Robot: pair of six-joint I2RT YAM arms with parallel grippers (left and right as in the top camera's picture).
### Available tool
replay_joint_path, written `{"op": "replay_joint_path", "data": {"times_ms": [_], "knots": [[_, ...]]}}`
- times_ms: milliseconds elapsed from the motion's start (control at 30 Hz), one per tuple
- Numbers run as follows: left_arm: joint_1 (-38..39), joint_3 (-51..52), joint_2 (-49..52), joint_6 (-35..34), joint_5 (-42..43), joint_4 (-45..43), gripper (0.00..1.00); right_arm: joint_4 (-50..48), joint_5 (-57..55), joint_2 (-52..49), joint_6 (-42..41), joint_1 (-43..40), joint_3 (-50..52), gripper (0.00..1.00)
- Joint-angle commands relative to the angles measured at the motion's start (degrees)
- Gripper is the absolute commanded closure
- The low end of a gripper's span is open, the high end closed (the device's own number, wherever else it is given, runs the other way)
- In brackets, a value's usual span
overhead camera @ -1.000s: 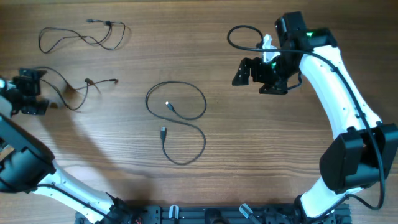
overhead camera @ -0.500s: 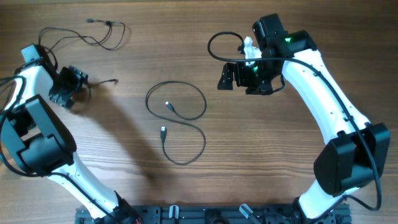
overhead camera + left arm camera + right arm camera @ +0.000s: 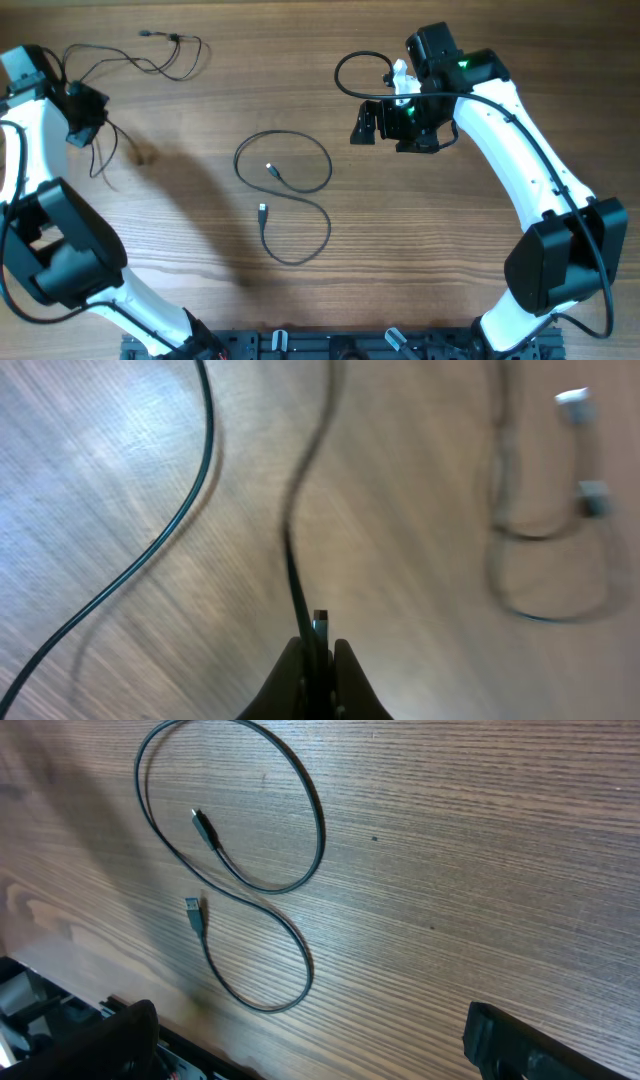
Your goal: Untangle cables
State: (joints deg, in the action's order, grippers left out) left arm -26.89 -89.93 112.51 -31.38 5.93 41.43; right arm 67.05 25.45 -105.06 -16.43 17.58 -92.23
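Three thin black cables lie apart on the wooden table. My left gripper (image 3: 88,108) is at the far left, shut on one cable (image 3: 98,160), which hangs loose below it. In the left wrist view the jaws (image 3: 318,655) pinch this cable (image 3: 291,560) and its small plug end sticks up between them. A second cable (image 3: 165,62) lies looped at the back left. The third cable (image 3: 285,133) forms a figure-eight in the middle, both plug ends free. My right gripper (image 3: 388,125) hovers open to that cable's right; its view shows the same loops (image 3: 320,820) ahead of its spread fingertips (image 3: 325,1055).
The right arm's own thicker black cable (image 3: 350,70) arcs beside its wrist at the back. A dark rail (image 3: 330,345) runs along the table's front edge. The left arm's shadow falls across the wood left of the middle cable.
My left gripper has shut on the left cable and moved back and left, pulling that cable up off the table. The right gripper moved left earlier and has since held still, open.
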Motion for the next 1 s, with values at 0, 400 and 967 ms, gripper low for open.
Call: {"op": "replay_joint_path", "data": {"times_ms": [0,400,967], "knots": [[0.0,-0.85,-1.73,-2.56,7.8,-0.17,0.96,0.09,-0.59,-0.48,-0.24,0.24,0.11,0.0],[-3.3,-0.83,0.7,-2.05,-7.02,6.14,0.07,0.87,-0.61,-0.5,-0.07,0.24,0.11,0.0],[-10.1,8.31,0.76,4.0,-19.41,12.35,0.12,0.76,-0.61,-0.5,-0.07,0.24,0.11,0.0]]}}
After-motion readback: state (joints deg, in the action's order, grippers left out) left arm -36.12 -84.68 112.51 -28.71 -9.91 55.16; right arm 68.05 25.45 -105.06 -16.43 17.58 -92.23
